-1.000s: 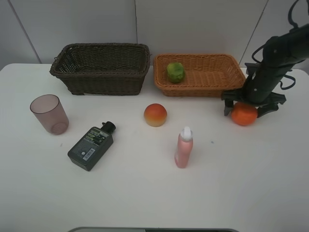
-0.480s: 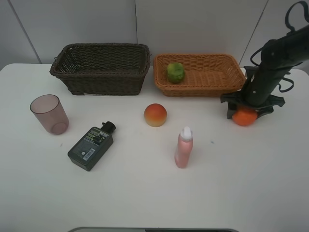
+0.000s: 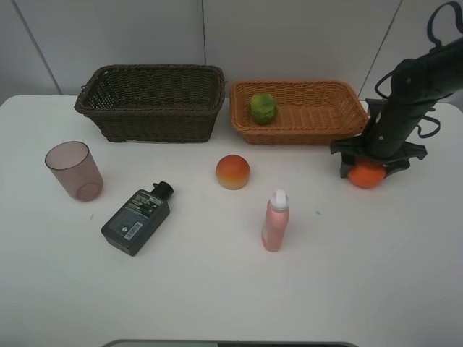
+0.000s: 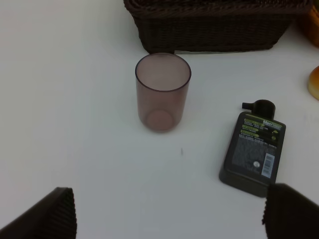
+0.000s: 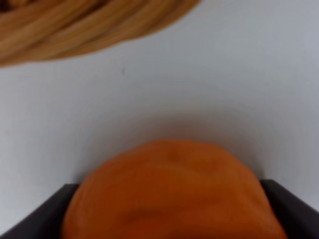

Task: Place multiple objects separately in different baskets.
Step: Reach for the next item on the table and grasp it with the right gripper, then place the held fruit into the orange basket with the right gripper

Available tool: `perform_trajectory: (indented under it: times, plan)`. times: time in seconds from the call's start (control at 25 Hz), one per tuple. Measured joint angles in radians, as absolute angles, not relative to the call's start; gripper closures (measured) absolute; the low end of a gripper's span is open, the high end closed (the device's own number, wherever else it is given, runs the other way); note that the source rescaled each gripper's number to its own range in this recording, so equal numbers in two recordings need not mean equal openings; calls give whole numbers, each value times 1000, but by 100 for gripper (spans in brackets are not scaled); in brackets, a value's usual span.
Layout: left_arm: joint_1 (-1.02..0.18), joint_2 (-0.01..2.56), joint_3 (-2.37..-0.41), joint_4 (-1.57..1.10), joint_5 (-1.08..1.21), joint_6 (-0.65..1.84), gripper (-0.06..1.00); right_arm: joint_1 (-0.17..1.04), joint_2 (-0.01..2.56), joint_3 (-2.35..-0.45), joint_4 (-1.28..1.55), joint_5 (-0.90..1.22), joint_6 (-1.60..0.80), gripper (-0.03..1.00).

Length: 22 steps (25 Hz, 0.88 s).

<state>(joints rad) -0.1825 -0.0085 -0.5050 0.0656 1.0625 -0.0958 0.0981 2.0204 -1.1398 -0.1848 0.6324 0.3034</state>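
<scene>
My right gripper (image 3: 367, 170) is shut on the orange (image 3: 367, 176) on the table, just in front of the orange-tan basket's (image 3: 289, 134) right corner. In the right wrist view the orange (image 5: 169, 194) fills the space between the dark fingers (image 5: 30, 216). A green round fruit (image 3: 263, 108) lies in that basket. The dark brown basket (image 3: 152, 124) stands to its left. On the table are a peach (image 3: 233, 172), an upright pink bottle (image 3: 275, 220), a purplish cup (image 3: 74, 170) and a flat dark bottle (image 3: 137, 218). My left gripper (image 4: 169, 214) is open, hovering short of the cup (image 4: 163, 92).
The white table ends at a wall close behind both baskets. The right arm's dark links (image 3: 412, 87) rise over the table's far right corner. The left arm does not show in the exterior high view.
My right gripper's fingers, spread wide around the orange a second ago, have closed on it and dropped slightly. Nothing else moved.
</scene>
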Motion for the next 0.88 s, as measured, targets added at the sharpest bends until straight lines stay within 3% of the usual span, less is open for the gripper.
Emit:
perform_trajectory:
  times: [0.32,0.6,0.88]
  plan:
    - [-183,-8,-505,66,1063,-96,-1,99,1961,-1182,-185,747,303,32]
    - [-183,-8,-505,66,1063,-96,-1,160,1929,-1345,-188,973,278,32]
    - [-183,-8,-505,66,1063,-96,-1,216,1977,-1543,-188,1054,258,32]
